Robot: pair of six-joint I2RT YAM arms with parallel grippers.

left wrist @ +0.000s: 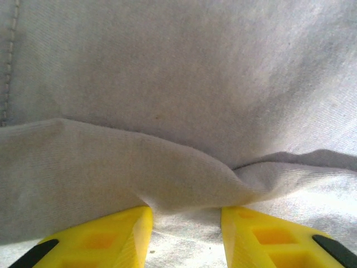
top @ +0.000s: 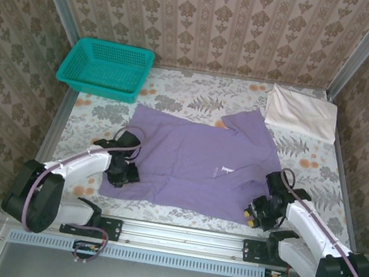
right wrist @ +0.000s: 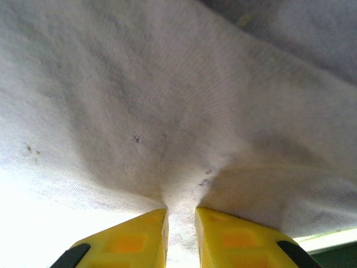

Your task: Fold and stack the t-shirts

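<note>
the task is about half done, by my reckoning. the white shirt (top: 301, 113) lies folded into a neat flat packet at the far right corner of the table (top: 199, 91), so that one looks finished. the purple shirt (top: 195, 161) lies partly folded in the middle of the table, front up with its small white chest lettering showing. one sleeve points toward the far right and the body is a bit rumpled; its near side is already folded over onto the body.

my left gripper (top: 121, 176) sits at the near left corner of the purple shirt. its yellow fingers (left wrist: 117, 234) stand partly apart with cloth lying in the gap and a ridge of fabric bunched just ahead of the tips. i cannot tell whether that cloth is really gripped or only lies there.

my right gripper (top: 256, 217) sits at the near right corner of the same shirt. there the fingers (right wrist: 139, 237) are nearly together, and the cloth puckers into the thin slit between them, so i judge it is pinching the purple shirt.

what is left, as i see it: finish folding the purple shirt, then stack it with the white one.

counted: two shirts, one purple and one white; one teal basket (top: 97, 88) at the far left corner, apart from both shirts; two grippers, both at the purple shirt's near edge.
</note>
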